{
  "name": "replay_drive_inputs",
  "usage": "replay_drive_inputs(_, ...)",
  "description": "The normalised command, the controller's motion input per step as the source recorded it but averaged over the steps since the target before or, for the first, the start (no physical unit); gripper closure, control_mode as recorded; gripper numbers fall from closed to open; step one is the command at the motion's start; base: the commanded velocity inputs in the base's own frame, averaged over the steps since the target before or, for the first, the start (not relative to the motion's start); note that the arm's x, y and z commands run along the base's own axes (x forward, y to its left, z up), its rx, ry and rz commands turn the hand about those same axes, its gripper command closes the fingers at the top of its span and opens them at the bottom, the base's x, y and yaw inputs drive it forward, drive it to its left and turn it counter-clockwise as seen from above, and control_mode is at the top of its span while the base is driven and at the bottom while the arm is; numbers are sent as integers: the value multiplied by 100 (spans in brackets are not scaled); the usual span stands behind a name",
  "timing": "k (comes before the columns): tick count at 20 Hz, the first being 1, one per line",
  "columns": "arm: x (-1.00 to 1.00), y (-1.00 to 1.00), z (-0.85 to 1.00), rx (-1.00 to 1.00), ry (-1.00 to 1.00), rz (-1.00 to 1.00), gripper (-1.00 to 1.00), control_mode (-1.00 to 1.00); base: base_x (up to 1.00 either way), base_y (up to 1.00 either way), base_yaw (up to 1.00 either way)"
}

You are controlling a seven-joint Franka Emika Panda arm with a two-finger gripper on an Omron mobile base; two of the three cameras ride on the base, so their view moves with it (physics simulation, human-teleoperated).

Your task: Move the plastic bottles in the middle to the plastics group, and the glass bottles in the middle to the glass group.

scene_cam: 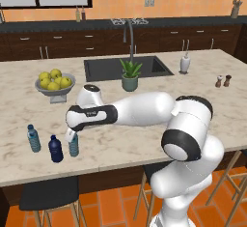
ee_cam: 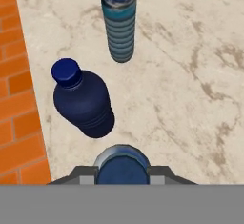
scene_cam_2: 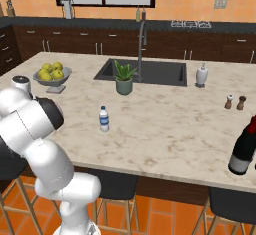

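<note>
A: Where is the gripper (scene_cam: 71, 135) standing now?

B: It is hanging over the near left part of the counter (scene_cam: 144, 100), and its jaws are closing narrow around the blue cap of a teal bottle (scene_cam: 73, 145). In the hand view that cap is sitting right between the fingertips.

A: And the plastics group?

B: The navy bottle (scene_cam: 56, 148) is standing just to the left of the held one, and the pale teal bottle (scene_cam: 34, 138) a little further left. All three are upright, so their long axis is vertical.

A: What is remaining in the middle?

B: A clear bottle with a blue label (scene_cam_2: 104, 118), well to the right of the gripper. A dark glass bottle (scene_cam_2: 244, 149) is standing at the far right.

A: Any writing?

B: The labels are too small for reading.
</note>
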Motion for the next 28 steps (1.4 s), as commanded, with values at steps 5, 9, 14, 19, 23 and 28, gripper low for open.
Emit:
replay_drive_inputs(5, 1, 4, -10, -1, 0, 0, 100, -100, 0, 0, 0)
replay_drive_inputs(9, 9, 0, -10, 0, 0, 0, 100, -100, 0, 0, 0)
replay_drive_inputs(14, 2, 0, -19, 0, 0, 0, 100, -100, 0, 0, 0)
replay_drive_inputs(19, 0, 0, 0, 0, 0, 0, -100, -100, 0, 0, 0)
replay_drive_inputs(23, -1, 0, 0, 0, -2, 0, -100, -100, 0, 0, 0)
replay_drive_inputs(28, -40, -8, 39, 0, -14, 0, -100, -100, 0, 0, 0)
